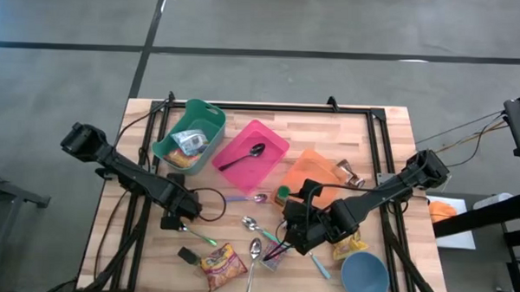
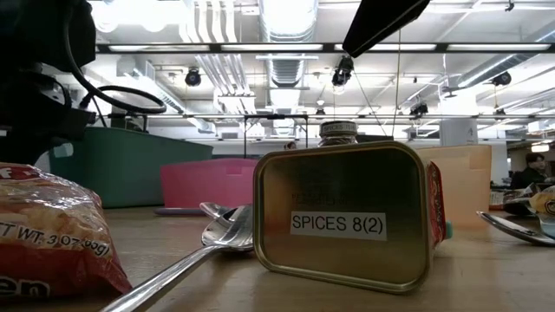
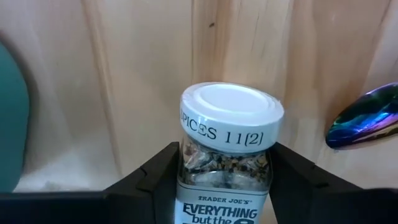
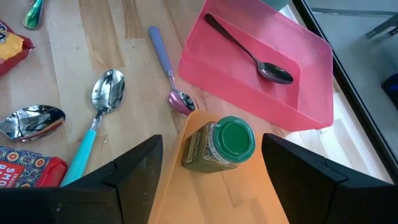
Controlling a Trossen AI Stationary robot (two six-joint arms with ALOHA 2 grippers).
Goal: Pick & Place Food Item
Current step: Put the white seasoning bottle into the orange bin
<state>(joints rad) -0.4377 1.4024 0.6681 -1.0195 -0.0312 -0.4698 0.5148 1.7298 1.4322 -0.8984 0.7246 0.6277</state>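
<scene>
The seasoning jar [image 3: 225, 155] is being grasped by the left gripper [image 3: 224, 180], jaws seemingly touching its sides; a lift toward the teal bin [image 1: 189, 137] at twelve o'clock is called for, while the right gripper [image 4: 211, 163] hangs wide open, empty, over the green-lidded jar [image 4: 221, 146].

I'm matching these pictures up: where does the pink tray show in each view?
High view: pink tray, table centre.
Low view: left of middle, far back.
Left wrist view: not in it.
Right wrist view: ahead, past the green-lidded jar.
Shared landmark: that jar, beside the tray.

Left gripper [image 1: 178, 214] sits left of centre, lower half of the high view, fingers apparently part-closed. Right gripper [image 1: 294, 227] sits right of centre, fingers spread.
</scene>
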